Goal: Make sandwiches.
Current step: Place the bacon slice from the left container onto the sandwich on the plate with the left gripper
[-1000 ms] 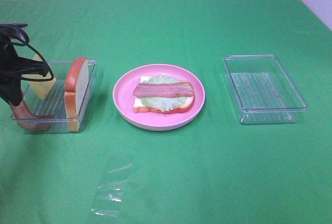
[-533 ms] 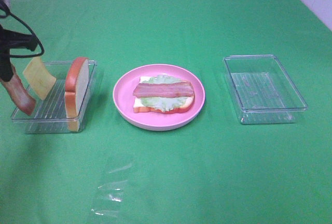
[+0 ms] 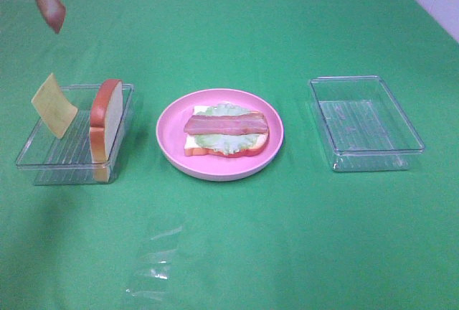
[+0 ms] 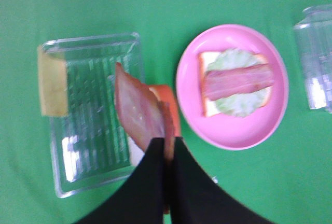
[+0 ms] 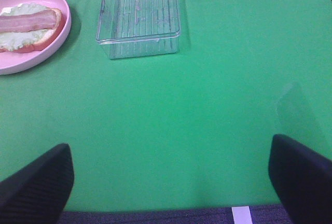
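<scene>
**Left gripper pinches a bacon strip high over the table; right gripper stands wide**

The left gripper [image 4: 167,142] has its two black fingers [image 4: 150,182] pressed together on one end of a reddish-brown bacon strip [image 4: 136,111], which sticks out past the tips. Its wrist camera looks straight down on the table, so the arm is held high with the fingers pointing downward. Under the strip lies the left tray [image 4: 54,180]. The cheese square [image 4: 52,81] is at the tray wall farther from the plate. The orange crust of the upright bread slice [image 4: 170,102] is at the wall nearer the plate.

Only that wrist view shows the grip. In the high view the gripper is cut off at the top left corner, and just the strip hangs into the picture, apart from the tray and touching nothing.

The right gripper [image 5: 171,177] shows only in its own wrist view. Its fingers [image 5: 39,182] are spread far apart with bare green cloth [image 5: 197,110] between them. It is held well above the table, with the right tray [image 5: 137,47] ahead of it.

The sandwich is on the pink plate [image 3: 171,134] between the two trays. It is a flat bread slice [image 3: 192,146], then a lettuce leaf [image 3: 215,141], with a second bacon strip [image 3: 226,123] on top. The high view also shows a sheet of clear film [image 3: 154,260] on the cloth in front of the plate
</scene>
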